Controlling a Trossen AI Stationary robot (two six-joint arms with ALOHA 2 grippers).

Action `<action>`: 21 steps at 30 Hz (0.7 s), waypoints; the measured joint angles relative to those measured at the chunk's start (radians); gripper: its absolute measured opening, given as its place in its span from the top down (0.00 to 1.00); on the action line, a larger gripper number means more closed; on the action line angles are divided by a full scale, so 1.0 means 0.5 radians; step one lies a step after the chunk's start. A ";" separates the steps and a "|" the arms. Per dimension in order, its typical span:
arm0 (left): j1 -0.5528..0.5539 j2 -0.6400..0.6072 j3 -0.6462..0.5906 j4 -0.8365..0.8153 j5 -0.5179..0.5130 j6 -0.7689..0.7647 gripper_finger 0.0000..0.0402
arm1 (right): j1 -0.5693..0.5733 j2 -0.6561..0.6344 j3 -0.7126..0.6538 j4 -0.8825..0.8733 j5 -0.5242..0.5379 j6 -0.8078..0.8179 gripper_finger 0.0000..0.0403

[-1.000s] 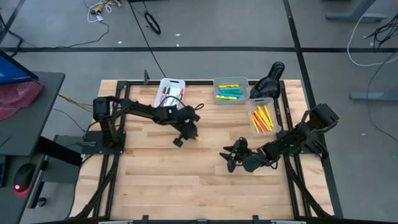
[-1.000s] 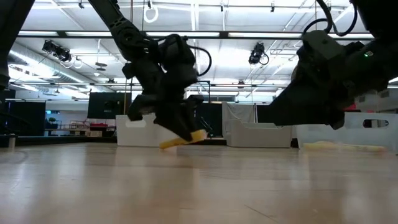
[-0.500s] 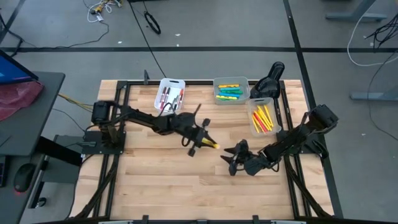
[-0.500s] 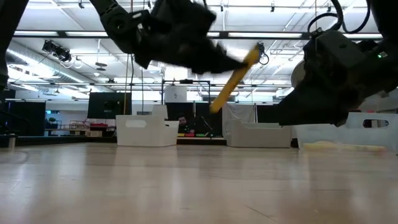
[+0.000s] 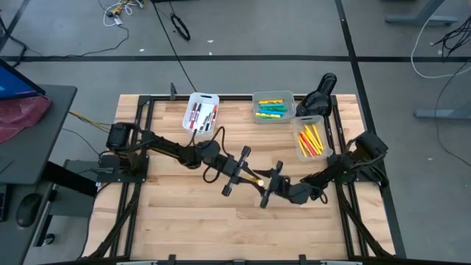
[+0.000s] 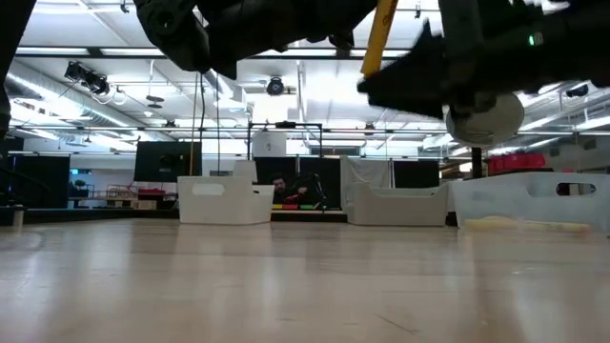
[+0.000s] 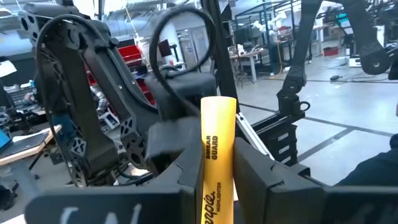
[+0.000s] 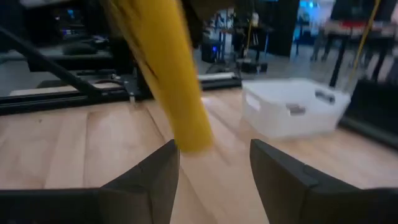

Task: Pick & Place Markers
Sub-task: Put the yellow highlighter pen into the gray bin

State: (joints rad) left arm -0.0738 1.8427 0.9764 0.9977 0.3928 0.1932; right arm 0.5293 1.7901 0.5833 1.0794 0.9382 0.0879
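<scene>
A yellow marker (image 5: 255, 178) hangs above the middle of the table, with my left gripper (image 5: 246, 175) shut on it. In the left wrist view the yellow marker (image 7: 217, 143) sticks up above the fingers. My right gripper (image 5: 265, 185) faces it from the table's right, open. In the right wrist view the marker's free end (image 8: 189, 137) stands over the gap of my right gripper (image 8: 214, 152), close to one fingertip; I see no touch. Other markers lie in three bins at the back. My left gripper pinches the yellow marker's barrel (image 7: 214, 186) between its two fingers (image 7: 255, 177). The fingers run level from the table's left, across the marker. The marker is lifted clear of the table and its free end points toward my right gripper.
At the back stand a white bin (image 5: 201, 110) with dark and red markers, a grey bin (image 5: 274, 107) with green and yellow ones, and a bin (image 5: 313, 140) with yellow and red ones. A black object (image 5: 318, 96) stands beside them.
My left gripper has risen and gone toward the table's right edge, tipping from pointing down to level, with the yellow marker lifted along and now aimed at my right gripper. My right gripper has rolled, tipped up to level and moved toward the marker.
</scene>
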 joint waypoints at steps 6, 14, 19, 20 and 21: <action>-0.032 0.000 0.000 0.003 -0.013 0.000 0.84 | 0.006 -0.001 0.151 -0.002 -0.006 -0.281 0.51; -0.032 -0.001 0.000 0.051 -0.014 -0.065 0.84 | 0.107 -0.008 0.225 -0.008 0.288 -0.577 0.54; -0.032 -0.002 0.000 0.059 -0.014 -0.066 0.84 | 0.143 -0.012 0.225 0.015 0.298 -0.612 0.60; -0.032 -0.002 0.000 0.059 -0.014 -0.066 0.84 | 0.143 -0.012 0.225 0.021 0.265 -0.610 0.61; -0.032 -0.002 0.000 0.059 -0.014 -0.065 0.84 | 0.143 -0.012 0.225 0.035 0.223 -0.605 0.62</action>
State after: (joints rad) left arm -0.0895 1.8420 0.9764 1.0271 0.3859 0.1608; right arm 0.6006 1.7840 0.6960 1.0970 1.0495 -0.2146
